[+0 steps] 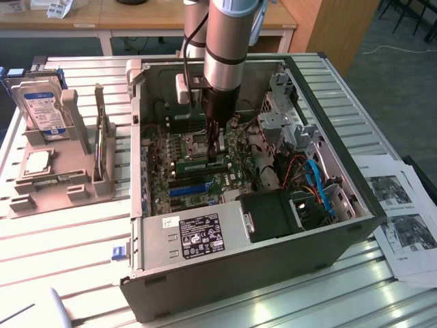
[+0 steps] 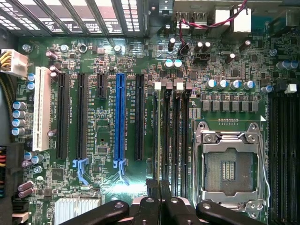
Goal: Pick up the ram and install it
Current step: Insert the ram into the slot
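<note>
One ram in play: a long, narrow green board stick with a paler band along its face. It stands on its long edge and runs lengthwise across the middle of the motherboard. Chips too small to resolve in the exterior view.

Location: inside the open computer case, just beside the CPU socket, between that socket and the blue expansion slot. The stick sits at the row of black memory slots. Cannot tell whether it is fully seated.

Arm pose: the arm comes straight down into the case, with a silver-grey wrist section over a black tool body and the tool axis vertical. Gripper is near one end of the stick, fingers clenched on the ram's upper edge. In the wrist view the black fingers converge directly above the memory slots, next to the open socket frame.

Surroundings: the case lies on its side on a slatted metal table. The power supply occupies the case's near edge. A hard drive with a blue-white label stands in a grey holder toward the table's far corner, on the exterior view's left. Printed sheets lie at the table's edge on the exterior view's right.
</note>
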`<action>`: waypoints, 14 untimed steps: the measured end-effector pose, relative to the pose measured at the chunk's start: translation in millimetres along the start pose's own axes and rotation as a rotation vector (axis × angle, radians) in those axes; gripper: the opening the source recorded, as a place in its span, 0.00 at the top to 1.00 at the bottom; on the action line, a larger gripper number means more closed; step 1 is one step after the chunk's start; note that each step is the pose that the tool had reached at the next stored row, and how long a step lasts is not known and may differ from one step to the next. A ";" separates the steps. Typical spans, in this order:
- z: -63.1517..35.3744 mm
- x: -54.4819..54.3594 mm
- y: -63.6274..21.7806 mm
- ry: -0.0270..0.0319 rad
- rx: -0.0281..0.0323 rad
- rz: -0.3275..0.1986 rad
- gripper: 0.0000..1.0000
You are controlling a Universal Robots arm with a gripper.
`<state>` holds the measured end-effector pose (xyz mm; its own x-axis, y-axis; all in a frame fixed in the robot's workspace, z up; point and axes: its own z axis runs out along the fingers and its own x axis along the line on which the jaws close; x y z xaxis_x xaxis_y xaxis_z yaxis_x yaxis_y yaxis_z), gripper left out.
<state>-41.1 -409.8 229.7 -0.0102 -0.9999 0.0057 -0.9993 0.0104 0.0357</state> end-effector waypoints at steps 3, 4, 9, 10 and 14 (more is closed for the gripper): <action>1.4 0.0 0.0 0.0001 -0.0001 0.001 0.89; 2.0 0.0 -0.1 0.0000 0.0000 0.001 0.89; 4.4 0.0 -0.1 0.0001 -0.0001 0.003 0.89; 4.8 0.0 -0.1 0.0001 -0.0001 0.003 0.89; 5.9 0.0 -0.2 -0.0001 0.0000 0.003 0.89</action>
<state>-41.1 -409.8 223.8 -0.0135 -0.9999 0.0058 -0.9993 0.0137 0.0357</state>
